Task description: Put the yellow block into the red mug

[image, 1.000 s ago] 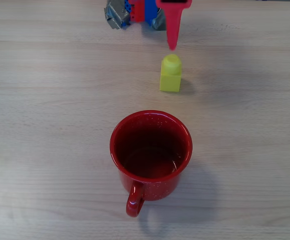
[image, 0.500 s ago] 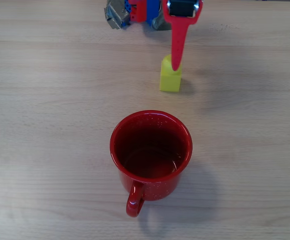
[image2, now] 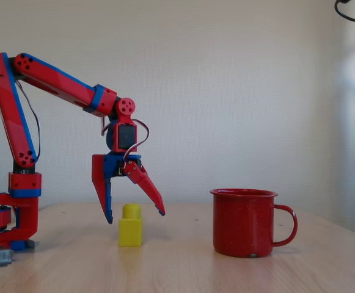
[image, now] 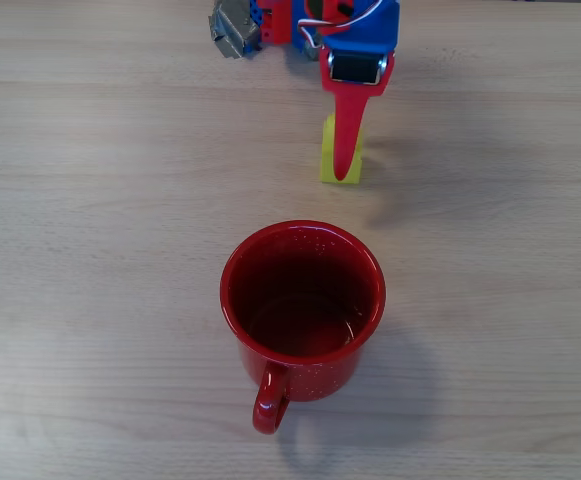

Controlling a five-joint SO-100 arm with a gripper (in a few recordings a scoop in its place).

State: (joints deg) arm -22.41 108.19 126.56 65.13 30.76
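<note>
Gripper (image2: 135, 217) spread wide, holding nothing, one finger on each side of the yellow block's (image2: 130, 226) stud in the fixed view, tips just above the table (image: 90, 250). Block upright on the wood near the far edge in the overhead view. Red mug (image: 302, 310) apart, nearer the front edge, handle toward it.

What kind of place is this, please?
Probably a simple indoor test setup: a bare light wooden table by a plain white wall, with just the yellow block, the red mug and the open gripper above the block.
</note>
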